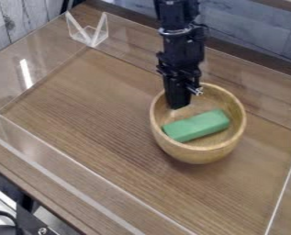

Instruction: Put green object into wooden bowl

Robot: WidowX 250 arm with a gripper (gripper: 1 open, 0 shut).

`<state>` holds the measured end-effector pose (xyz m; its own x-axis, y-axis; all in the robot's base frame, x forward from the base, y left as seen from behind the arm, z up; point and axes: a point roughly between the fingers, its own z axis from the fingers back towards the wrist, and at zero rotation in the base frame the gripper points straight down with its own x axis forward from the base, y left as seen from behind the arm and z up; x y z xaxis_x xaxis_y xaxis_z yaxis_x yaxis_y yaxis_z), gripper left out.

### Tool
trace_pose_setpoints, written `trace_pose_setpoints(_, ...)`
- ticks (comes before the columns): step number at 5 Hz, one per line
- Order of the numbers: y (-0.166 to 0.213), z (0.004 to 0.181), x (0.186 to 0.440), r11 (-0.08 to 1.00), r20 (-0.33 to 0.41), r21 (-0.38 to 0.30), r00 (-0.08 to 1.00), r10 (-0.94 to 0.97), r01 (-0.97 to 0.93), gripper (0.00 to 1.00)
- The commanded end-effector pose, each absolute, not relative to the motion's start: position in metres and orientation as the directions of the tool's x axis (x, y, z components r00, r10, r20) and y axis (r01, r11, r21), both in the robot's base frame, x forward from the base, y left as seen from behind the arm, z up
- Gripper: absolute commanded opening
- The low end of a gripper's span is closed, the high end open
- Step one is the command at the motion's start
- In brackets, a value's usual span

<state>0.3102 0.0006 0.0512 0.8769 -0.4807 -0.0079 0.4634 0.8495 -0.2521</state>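
The green object [195,126] lies flat inside the wooden bowl [173,139], slanted across its floor, with nothing touching it. The bowl stands right of centre on the wooden tabletop. My gripper [178,104] hangs nearly straight down over the bowl's rear left rim, above and to the left of the green block. Its black fingers are pressed together and hold nothing.
Clear acrylic walls [38,69] fence the wooden table on all sides. A small clear bracket [86,29] sits at the back left corner. Bare wood stretches left and in front of the bowl.
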Motion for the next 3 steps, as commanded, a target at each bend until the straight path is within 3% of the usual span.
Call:
trace_pose_setpoints(1, -0.001, 0.077, 0.323, 0.84, 0.067, -0.214, 0.865, -0.497, 0.499, 0.0)
trace_pose_setpoints(2, 0.003, 0.087, 0.321, 0.863, 0.089, -0.21, 0.888, -0.451, 0.459, 1.0)
trace_pose_setpoints(3, 0.012, 0.102, 0.322, 0.89, 0.122, -0.204, 0.913, -0.39, 0.408, 1.0)
